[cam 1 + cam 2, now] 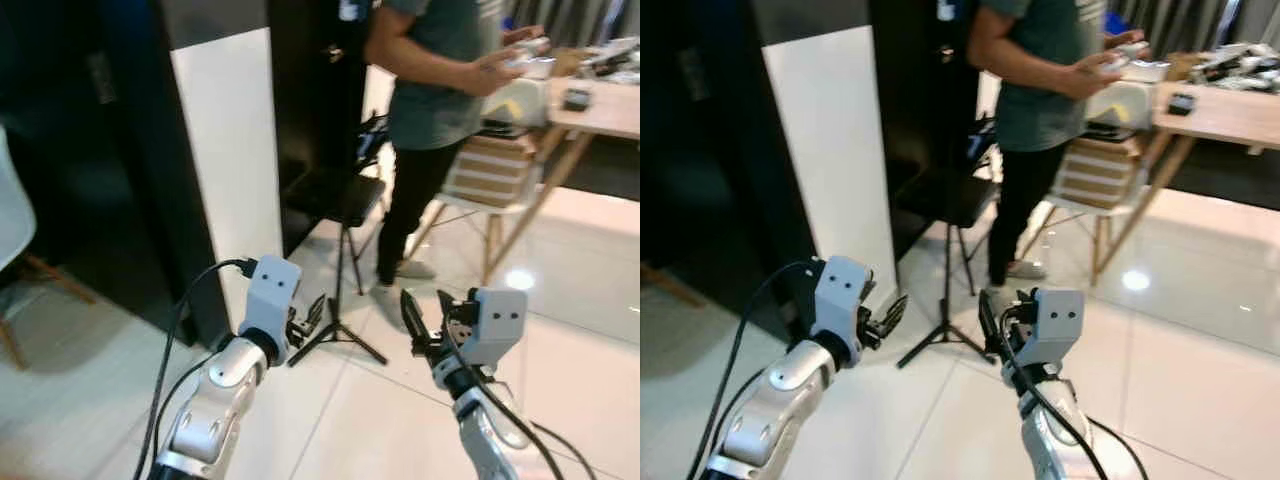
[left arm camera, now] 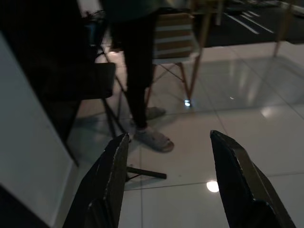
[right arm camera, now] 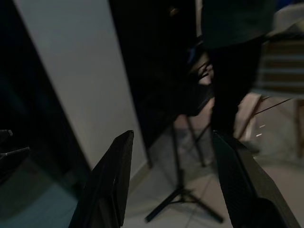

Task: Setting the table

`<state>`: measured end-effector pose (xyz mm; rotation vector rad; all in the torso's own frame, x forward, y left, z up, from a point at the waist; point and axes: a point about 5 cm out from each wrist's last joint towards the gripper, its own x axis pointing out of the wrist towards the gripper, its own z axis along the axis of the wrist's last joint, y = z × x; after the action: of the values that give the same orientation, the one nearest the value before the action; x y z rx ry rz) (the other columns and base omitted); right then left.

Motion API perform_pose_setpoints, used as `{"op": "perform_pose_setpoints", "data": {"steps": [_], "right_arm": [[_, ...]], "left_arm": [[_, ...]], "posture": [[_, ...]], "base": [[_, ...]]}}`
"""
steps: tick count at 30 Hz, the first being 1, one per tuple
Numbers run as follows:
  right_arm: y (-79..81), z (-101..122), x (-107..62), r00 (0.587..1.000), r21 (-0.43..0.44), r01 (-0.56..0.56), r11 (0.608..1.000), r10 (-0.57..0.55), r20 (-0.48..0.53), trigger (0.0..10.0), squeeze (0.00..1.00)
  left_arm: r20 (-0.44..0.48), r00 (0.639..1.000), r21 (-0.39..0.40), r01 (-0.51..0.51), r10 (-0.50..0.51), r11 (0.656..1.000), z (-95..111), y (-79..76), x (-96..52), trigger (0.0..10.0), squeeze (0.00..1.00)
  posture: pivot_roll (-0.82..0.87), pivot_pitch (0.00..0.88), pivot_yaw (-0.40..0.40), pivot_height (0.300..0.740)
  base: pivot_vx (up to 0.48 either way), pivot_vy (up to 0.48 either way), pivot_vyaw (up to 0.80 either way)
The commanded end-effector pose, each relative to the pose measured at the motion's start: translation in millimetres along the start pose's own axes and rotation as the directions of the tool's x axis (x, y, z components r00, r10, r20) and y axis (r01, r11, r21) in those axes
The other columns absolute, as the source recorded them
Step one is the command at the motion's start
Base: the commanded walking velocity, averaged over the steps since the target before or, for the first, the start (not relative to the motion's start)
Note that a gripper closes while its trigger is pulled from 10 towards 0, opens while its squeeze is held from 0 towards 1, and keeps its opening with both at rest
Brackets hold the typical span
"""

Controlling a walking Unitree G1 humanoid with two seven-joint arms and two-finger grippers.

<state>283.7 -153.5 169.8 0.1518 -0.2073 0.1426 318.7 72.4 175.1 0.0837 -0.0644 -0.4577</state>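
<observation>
Both arms raised over a glossy tiled floor [image 1: 580,290]. Left gripper [image 1: 308,322] empty, fingers spread apart. Right gripper [image 1: 428,312] empty, fingers spread apart. A person [image 1: 440,90] stands ahead in a grey shirt, holding a small object in both hands. Wooden table [image 1: 605,110] at the far right, behind the person, small items on top. Chair [image 1: 490,175] just beside the table. Black tripod stand [image 1: 340,300] on the floor near a white panel [image 1: 230,160].

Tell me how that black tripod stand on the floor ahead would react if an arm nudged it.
The tripod stand is probably light and tippy: a thin pole on spindly splayed legs. On the glossy tile floor its feet would likely skid. The person beside it makes a topple risky.
</observation>
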Motion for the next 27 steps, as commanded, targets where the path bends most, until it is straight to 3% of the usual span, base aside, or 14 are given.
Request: {"op": "perform_pose_setpoints", "data": {"steps": [1, 27], "right_arm": [[2.4, -6.6, -2.3, 1.000, 0.011, -0.002, 1.000, 0.002, -0.028, 10.0, 0.00], [2.9, -6.6, -2.1, 1.000, 0.008, -0.005, 1.000, 0.005, -0.030, 10.0, 0.00]], "left_arm": [[-0.029, 0.999, 0.007, -0.016, 0.016, 1.000, -6.8, 4.4, -3.3, 10.0, 0.00], [-0.025, 1.000, 0.006, -0.016, 0.016, 1.000, -6.0, 4.8, -3.1, 10.0, 0.00]], "posture": [[-0.06, 0.012, 0.100, 0.740], [-0.06, 0.012, 0.099, 0.740]], "base": [[0.000, 0.000, -0.74], [0.000, 0.000, -0.74]]}}
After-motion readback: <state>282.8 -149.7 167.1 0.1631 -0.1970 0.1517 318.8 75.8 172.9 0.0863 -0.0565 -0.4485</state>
